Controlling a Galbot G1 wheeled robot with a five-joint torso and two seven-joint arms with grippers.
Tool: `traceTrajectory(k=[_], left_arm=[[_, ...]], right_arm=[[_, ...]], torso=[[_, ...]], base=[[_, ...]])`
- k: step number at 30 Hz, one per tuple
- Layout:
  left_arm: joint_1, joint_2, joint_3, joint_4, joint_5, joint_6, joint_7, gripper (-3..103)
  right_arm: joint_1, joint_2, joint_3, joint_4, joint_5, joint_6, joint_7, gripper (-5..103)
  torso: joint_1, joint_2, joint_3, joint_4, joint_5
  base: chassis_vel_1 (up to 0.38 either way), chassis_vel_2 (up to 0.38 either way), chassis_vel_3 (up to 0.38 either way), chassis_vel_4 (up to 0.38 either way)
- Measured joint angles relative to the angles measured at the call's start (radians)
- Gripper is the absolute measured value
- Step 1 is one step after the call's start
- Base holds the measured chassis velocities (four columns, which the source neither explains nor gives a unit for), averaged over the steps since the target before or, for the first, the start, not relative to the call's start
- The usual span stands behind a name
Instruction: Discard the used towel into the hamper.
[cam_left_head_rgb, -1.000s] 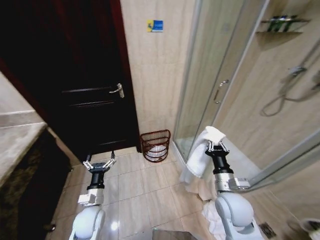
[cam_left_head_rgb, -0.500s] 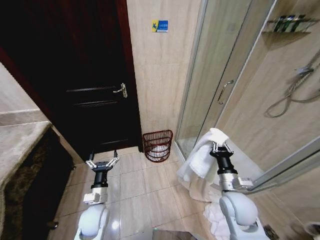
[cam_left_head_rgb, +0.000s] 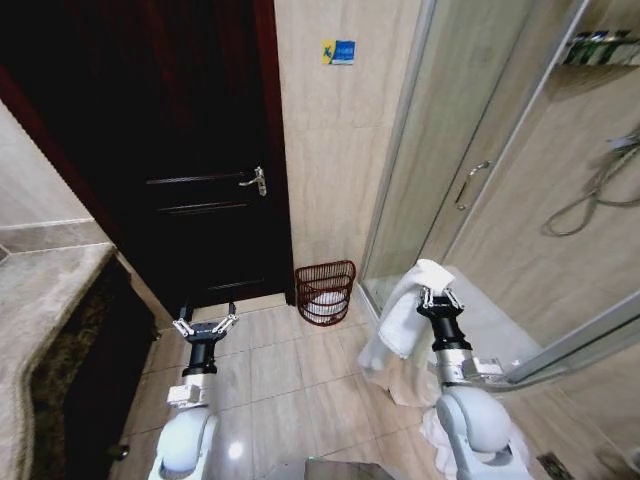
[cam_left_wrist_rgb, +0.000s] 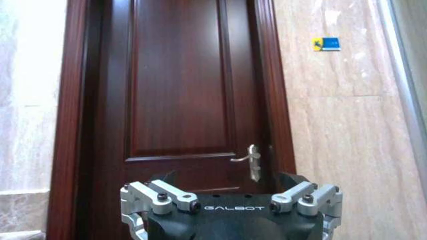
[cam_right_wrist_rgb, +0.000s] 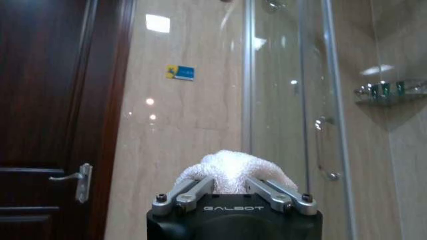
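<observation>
A white towel (cam_left_head_rgb: 403, 318) hangs from my right gripper (cam_left_head_rgb: 437, 297), which is shut on its bunched top; the cloth drapes down to the floor on the arm's left side. The right wrist view has the towel (cam_right_wrist_rgb: 230, 171) bulging between the closed fingers (cam_right_wrist_rgb: 185, 196). The hamper (cam_left_head_rgb: 325, 292), a small dark reddish-brown open-barred basket with something white inside, stands on the floor against the wall between the door and the shower glass, ahead and left of the towel. My left gripper (cam_left_head_rgb: 204, 327) is held up over the floor tiles, open and holding nothing.
A dark wooden door (cam_left_head_rgb: 200, 180) with a metal handle (cam_left_head_rgb: 256, 181) is shut at left. A glass shower enclosure (cam_left_head_rgb: 470, 190) stands at right. A stone counter (cam_left_head_rgb: 50, 330) runs along the left edge. More white cloth (cam_left_head_rgb: 440, 440) lies on the floor by my right arm.
The whole head view has shifted: the door, hamper and shower have slid rightward as the camera turned. The right gripper still holds the towel and the left stays open.
</observation>
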Motion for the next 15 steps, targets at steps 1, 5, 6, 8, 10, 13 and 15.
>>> traceTrajectory(k=[1, 5, 6, 8, 10, 13, 15], left_arm=[[0.0, 0.0, 0.0, 0.0, 0.0, 0.0, 0.0, 100], [0.004, 0.001, -0.003, -0.003, -0.008, -0.005, -0.001, 100], [0.004, 0.001, -0.003, -0.003, -0.009, -0.006, -0.001, 100], [0.004, 0.001, -0.004, -0.002, -0.009, -0.01, -0.001, 100], [0.004, 0.001, -0.004, -0.001, -0.009, -0.011, -0.001, 100], [0.002, 0.001, -0.003, 0.001, -0.009, -0.011, -0.001, 100], [0.0, 0.002, -0.002, 0.004, -0.01, -0.012, -0.001, 100]], right_arm=[[0.0, 0.0, 0.0, 0.0, 0.0, 0.0, 0.0, 8], [0.01, 0.0, -0.017, 0.01, -0.01, -0.014, 0.004, 8], [0.01, 0.0, -0.023, 0.015, -0.01, -0.023, 0.004, 8], [0.005, 0.001, -0.035, 0.028, 0.001, -0.034, 0.004, 8], [0.0, 0.005, -0.036, 0.028, 0.001, -0.034, 0.002, 8], [-0.001, 0.007, -0.027, 0.018, 0.0, -0.024, -0.007, 8], [0.002, 0.007, -0.013, 0.007, 0.002, -0.02, -0.012, 8]], torso=[[0.0, 0.0, 0.0, 0.0, 0.0], [0.0, 0.0, 0.0, 0.0002, 0.0001], [0.0, 0.0, 0.0, 0.0, -0.0003], [0.0, 0.0, 0.0, 0.0002, -0.0004], [0.0, 0.0, 0.0, 0.0002, 0.0], [0.0, 0.0, 0.0, 0.0, 0.0001], [0.0, 0.0, 0.0, -0.0001, 0.0004]], base=[[0.156, 0.148, -0.143, -0.13], [0.158, 0.142, -0.162, -0.143], [0.157, 0.114, -0.113, -0.09], [0.086, 0.102, -0.091, -0.101], [0.07, 0.093, -0.046, -0.071], [0.0, 0.0, 0.0, 0.0], [-0.039, -0.061, 0.027, 0.043]])
